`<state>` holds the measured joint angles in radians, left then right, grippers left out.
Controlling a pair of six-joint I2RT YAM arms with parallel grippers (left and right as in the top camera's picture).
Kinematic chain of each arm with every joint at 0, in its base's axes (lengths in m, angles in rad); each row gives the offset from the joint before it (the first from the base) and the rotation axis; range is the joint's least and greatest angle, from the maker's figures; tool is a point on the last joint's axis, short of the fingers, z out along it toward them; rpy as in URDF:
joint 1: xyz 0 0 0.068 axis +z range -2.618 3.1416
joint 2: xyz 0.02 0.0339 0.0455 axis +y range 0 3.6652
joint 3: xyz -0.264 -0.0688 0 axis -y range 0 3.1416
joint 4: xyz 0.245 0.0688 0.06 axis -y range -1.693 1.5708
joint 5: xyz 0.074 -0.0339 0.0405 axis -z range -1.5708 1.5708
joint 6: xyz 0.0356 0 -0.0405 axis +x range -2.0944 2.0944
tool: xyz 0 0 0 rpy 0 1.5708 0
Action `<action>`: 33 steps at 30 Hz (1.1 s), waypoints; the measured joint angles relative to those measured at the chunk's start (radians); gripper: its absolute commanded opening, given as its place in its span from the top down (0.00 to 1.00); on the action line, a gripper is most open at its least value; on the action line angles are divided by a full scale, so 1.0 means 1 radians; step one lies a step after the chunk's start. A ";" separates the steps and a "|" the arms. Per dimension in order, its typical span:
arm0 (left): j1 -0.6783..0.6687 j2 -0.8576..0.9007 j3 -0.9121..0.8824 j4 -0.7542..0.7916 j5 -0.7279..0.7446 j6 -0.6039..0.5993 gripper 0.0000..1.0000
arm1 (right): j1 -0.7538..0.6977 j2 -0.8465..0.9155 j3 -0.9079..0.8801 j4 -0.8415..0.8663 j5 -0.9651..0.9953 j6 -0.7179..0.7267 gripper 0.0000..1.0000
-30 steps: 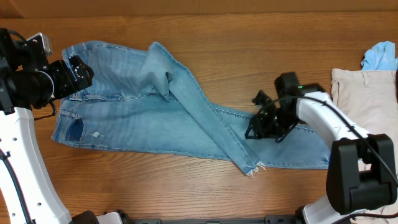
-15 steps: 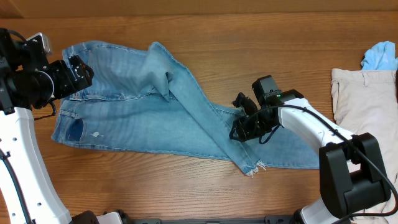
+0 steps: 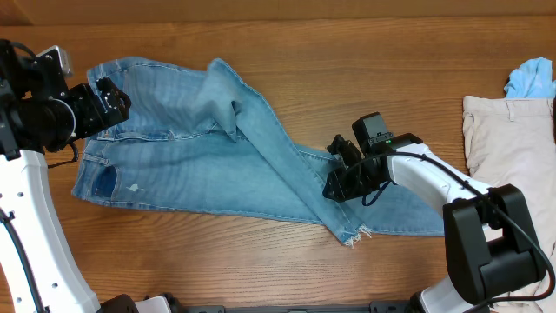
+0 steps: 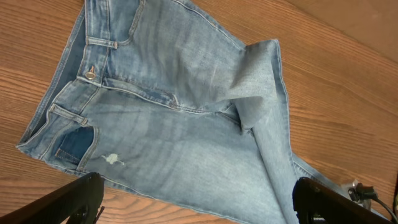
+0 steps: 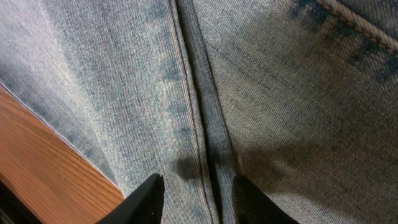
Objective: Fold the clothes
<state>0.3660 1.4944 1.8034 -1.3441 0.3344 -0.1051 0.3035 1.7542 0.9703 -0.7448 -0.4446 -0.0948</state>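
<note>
A pair of light blue jeans (image 3: 174, 165) lies flat on the wooden table, waistband to the left, one leg crossed diagonally over the other toward the front right. My left gripper (image 3: 109, 103) hovers open above the waistband; in the left wrist view its fingers (image 4: 199, 208) stand wide apart over the jeans (image 4: 186, 143). My right gripper (image 3: 340, 187) is low on the leg near the crossing. In the right wrist view its fingers (image 5: 198, 202) are open, resting on the denim (image 5: 280, 93) on either side of a seam.
A beige garment (image 3: 508, 148) lies at the right edge, with a light blue cloth (image 3: 532, 78) behind it. Bare wood (image 3: 365, 78) lies behind the jeans and along the front edge. The frayed hem (image 3: 352, 235) sits near the front.
My right gripper has moved left along the jeans leg toward the crossed leg and come down on the denim. The left arm and the jeans have not moved.
</note>
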 measured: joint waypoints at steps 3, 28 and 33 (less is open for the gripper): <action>0.000 0.000 0.000 0.000 0.000 0.000 0.00 | 0.000 0.001 0.000 0.001 0.000 0.011 0.56; 0.000 0.000 0.000 0.000 0.000 0.000 0.00 | 0.036 0.017 0.501 -0.328 0.322 0.016 0.96; 0.000 0.000 0.000 0.000 0.000 0.000 0.00 | -0.059 0.017 0.597 -0.267 0.421 -0.015 0.96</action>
<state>0.3660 1.4944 1.8034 -1.3441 0.3344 -0.1051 0.2447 1.7710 1.5669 -1.0115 -0.0235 -0.1097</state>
